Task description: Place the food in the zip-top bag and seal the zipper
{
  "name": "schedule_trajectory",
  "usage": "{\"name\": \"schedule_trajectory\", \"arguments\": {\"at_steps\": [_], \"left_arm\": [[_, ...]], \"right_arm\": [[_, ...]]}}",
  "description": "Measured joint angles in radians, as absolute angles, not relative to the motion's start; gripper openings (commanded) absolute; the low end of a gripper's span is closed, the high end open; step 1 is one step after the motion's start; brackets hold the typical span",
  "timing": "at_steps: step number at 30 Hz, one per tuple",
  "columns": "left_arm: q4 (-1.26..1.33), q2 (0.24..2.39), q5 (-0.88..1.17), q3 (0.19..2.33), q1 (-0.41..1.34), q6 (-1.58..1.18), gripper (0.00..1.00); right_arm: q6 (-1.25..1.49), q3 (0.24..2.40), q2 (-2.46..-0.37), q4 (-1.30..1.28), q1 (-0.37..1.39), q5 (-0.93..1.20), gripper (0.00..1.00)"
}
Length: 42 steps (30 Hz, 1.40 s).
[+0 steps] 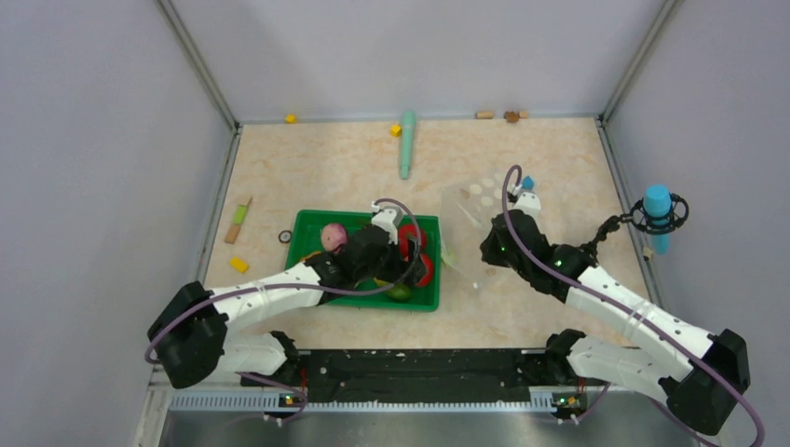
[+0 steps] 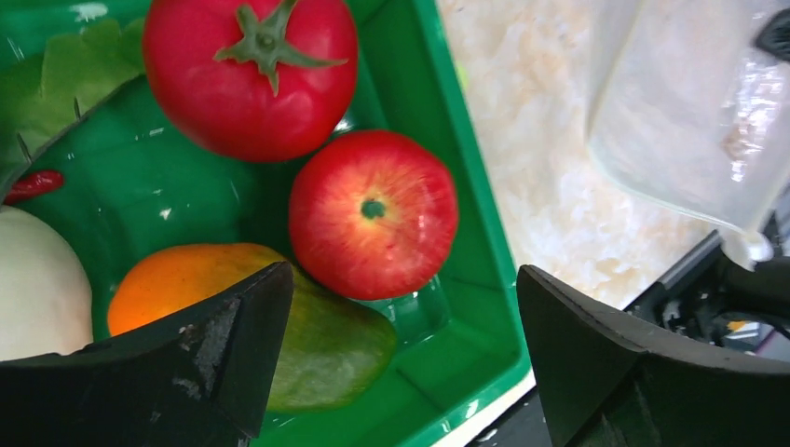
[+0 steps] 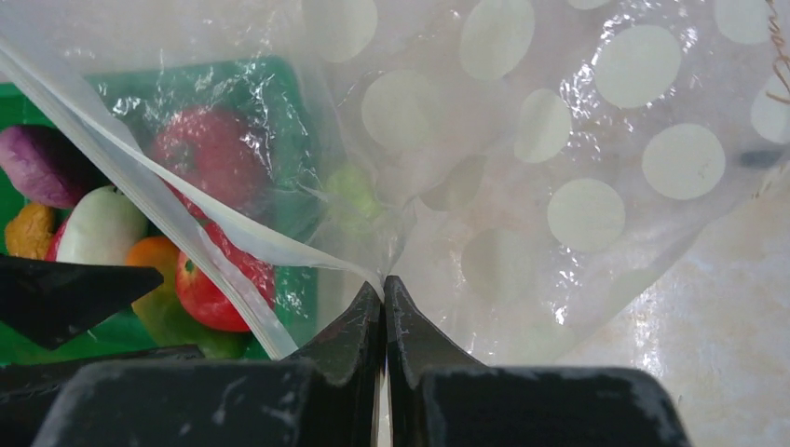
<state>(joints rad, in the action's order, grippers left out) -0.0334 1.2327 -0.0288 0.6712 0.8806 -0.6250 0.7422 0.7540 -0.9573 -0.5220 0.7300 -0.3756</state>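
The food lies in the green tray (image 1: 307, 223). Under my left gripper (image 2: 401, 279), which hangs open over the tray's right end, are a stemmed tomato (image 2: 250, 74), a red apple (image 2: 373, 214) and the orange-green mango (image 2: 317, 345). The white radish (image 2: 33, 279), red chili (image 2: 33, 184) and green leaf (image 2: 65, 74) lie at the left. The purple onion (image 1: 333, 236) sits further left. Right of the tray, the dotted zip-top bag (image 3: 596, 140) is lifted, with my right gripper (image 3: 384, 284) shut on its mouth edge beside the zipper (image 3: 149, 200). No food shows in the bag.
A teal stick (image 1: 407, 144) lies at the back. Yellow blocks (image 1: 238, 264), a green-and-wood piece (image 1: 238, 222) and a black ring (image 1: 285, 237) lie left of the tray. Wooden blocks (image 1: 484, 115) line the back wall. A blue-tipped stand (image 1: 658, 214) is at the right.
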Motion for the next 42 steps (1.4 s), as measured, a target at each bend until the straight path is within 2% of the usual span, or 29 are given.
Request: {"name": "schedule_trajectory", "arguments": {"at_steps": [11, 21, 24, 30, 32, 36, 42], "left_arm": [[-0.012, 1.368, -0.021, 0.674, 0.881, -0.611, 0.90], [0.023, 1.442, -0.012, 0.701, 0.880, -0.599, 0.84], [0.027, 1.480, -0.012, 0.718, 0.878, -0.599, 0.77], [0.048, 1.510, 0.011, 0.745, 0.879, -0.600, 0.51], [0.048, 1.508, 0.010, 0.745, 0.879, -0.600, 0.47], [0.039, 1.452, -0.006, 0.735, 0.879, -0.600, 0.45], [0.040, 1.191, -0.050, 0.705, 0.878, -0.595, 0.44]], "right_arm": [[0.676, 0.788, -1.088, -0.504, 0.723, -0.282, 0.00], [0.671, 0.683, -0.933, -0.387, 0.723, -0.314, 0.00], [0.673, 0.668, -0.895, -0.381, 0.722, -0.339, 0.00], [0.674, 0.645, -0.845, -0.355, 0.721, -0.361, 0.00], [0.674, 0.634, -0.840, -0.344, 0.721, -0.366, 0.00], [0.674, 0.628, -0.839, -0.341, 0.720, -0.366, 0.00], [0.673, 0.628, -0.839, -0.336, 0.718, -0.361, 0.00]]}}
